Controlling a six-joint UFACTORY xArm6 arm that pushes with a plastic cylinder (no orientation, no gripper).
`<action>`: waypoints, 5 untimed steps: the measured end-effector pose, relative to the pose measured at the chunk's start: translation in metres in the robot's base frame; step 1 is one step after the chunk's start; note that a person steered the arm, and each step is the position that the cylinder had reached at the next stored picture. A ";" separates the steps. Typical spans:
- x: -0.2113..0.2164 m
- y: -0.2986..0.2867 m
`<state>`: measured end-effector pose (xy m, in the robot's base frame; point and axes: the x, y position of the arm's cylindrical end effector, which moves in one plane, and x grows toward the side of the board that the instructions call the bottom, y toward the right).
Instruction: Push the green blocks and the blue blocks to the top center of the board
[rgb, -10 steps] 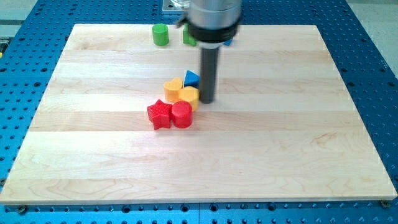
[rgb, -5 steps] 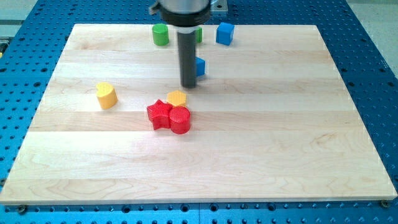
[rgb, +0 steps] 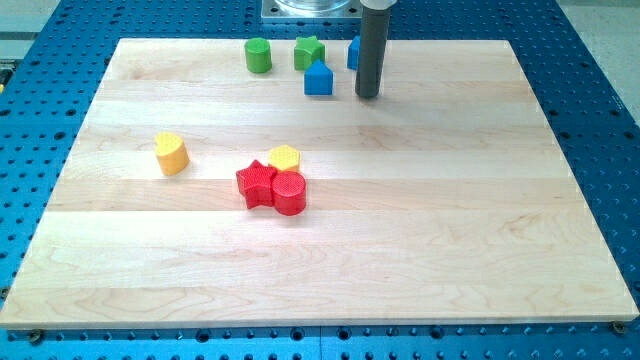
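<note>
A green cylinder (rgb: 258, 55) and a green star-like block (rgb: 309, 50) sit near the board's top edge, left of centre. A blue house-shaped block (rgb: 318, 78) lies just below the green star. Another blue block (rgb: 353, 52) shows only as a sliver behind the rod. My tip (rgb: 368, 96) rests on the board to the right of the blue house-shaped block, a short gap apart, and just below the hidden blue block.
A yellow heart-like block (rgb: 172, 153) lies at the left. A yellow hexagon (rgb: 285, 158), a red star (rgb: 256, 183) and a red cylinder (rgb: 290, 192) cluster near the board's middle. The wooden board (rgb: 450, 230) lies on a blue perforated table.
The rod moved up and right, from beside the middle cluster to the top centre. The blue house-shaped block went up toward the green star. The yellow heart slid left.
</note>
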<state>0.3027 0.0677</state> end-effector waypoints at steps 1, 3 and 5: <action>0.000 -0.006; -0.010 -0.030; 0.037 -0.067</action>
